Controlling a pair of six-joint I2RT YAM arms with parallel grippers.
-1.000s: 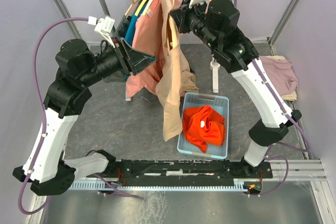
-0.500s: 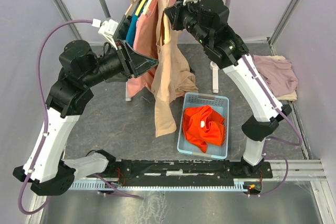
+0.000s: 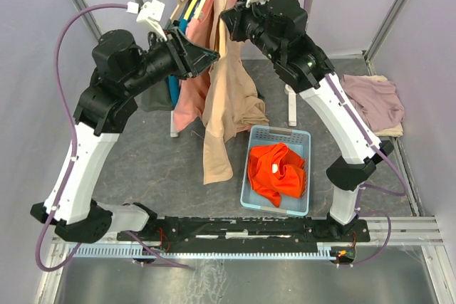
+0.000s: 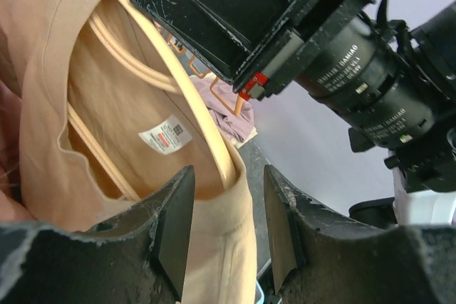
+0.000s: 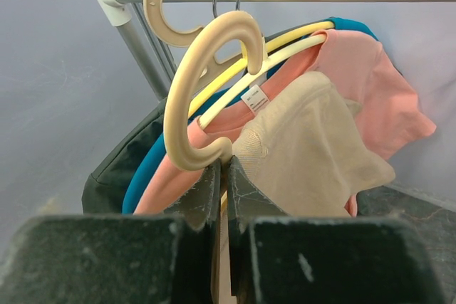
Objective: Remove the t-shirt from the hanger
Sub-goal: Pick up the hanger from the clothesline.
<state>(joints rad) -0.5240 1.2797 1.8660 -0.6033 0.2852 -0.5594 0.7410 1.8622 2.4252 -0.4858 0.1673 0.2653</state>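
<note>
Beige cloth t-shirt (image 3: 228, 97) hung on the cream plastic hanger (image 5: 178, 97) my right gripper (image 5: 222, 176) pinched at its neck; my left gripper (image 4: 226, 183), half spread, faced its shoulder at twelve o'clock.

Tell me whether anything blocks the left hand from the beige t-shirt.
Nothing visible does. The open left hand faces the beige t-shirt at its shoulder, with no other garment between. The right hand is shut on the hanger at its neck.
</note>
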